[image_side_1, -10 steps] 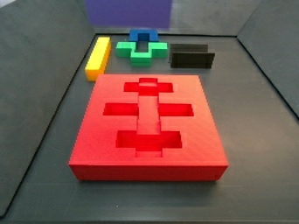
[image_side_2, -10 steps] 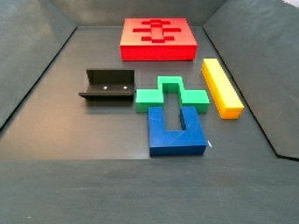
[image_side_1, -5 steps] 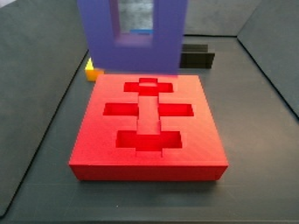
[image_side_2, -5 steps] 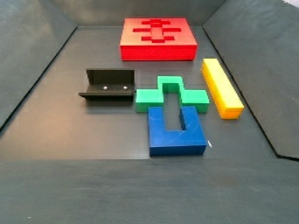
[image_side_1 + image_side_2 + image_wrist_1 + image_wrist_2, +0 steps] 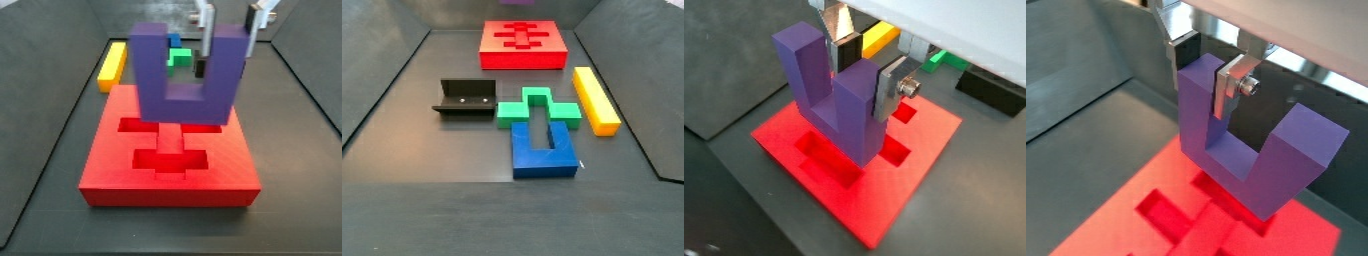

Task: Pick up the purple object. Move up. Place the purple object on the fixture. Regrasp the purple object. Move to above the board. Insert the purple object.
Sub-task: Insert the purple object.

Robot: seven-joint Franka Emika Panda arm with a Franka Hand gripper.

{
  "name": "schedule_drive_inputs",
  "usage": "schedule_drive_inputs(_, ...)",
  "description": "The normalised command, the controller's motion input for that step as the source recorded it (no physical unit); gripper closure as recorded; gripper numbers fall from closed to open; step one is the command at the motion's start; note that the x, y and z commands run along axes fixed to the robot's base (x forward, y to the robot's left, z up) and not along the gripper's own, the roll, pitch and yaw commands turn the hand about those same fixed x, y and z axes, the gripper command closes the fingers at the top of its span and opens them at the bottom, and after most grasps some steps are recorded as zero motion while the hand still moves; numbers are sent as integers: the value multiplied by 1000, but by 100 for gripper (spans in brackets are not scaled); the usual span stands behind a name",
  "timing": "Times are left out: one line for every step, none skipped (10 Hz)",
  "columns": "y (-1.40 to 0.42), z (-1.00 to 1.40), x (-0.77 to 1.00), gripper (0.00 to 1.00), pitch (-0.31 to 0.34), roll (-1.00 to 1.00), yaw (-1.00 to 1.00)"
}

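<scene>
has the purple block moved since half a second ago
Yes. In a side view the purple object, held on one prong by the gripper, has come forward and lower over the board, now covering its far cutouts rather than hanging past its far edge.

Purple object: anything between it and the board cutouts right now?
Nothing visible. The claw holds the purple object by one prong, base down, over the board; the recessed cutouts below look open in both wrist views.

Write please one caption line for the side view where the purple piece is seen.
Gripper holds the purple object, prongs up, by one prong above the board.
</scene>
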Motion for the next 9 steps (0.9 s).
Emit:
schedule_drive_inputs(200,-220,66,100,9,0,657)
schedule_drive_inputs(217,-97,0,100,16,-69,374)
schedule_drive_inputs(26,0,0,100,0,0,0)
schedule_drive_inputs(-51,-220,0,100,0,0,0)
schedule_drive_inputs(-146,-303,-146,100,-7,0,0)
schedule_drive_inputs(-114,-277,-283,100,-41,-40,0)
schedule_drive_inputs(-103,-166,-226,100,-97,-204,131)
schedule_drive_inputs(-23,-3,-180,100,-106,-237,223)
schedule_drive_inputs(0,0,-103,100,-84,-197,300)
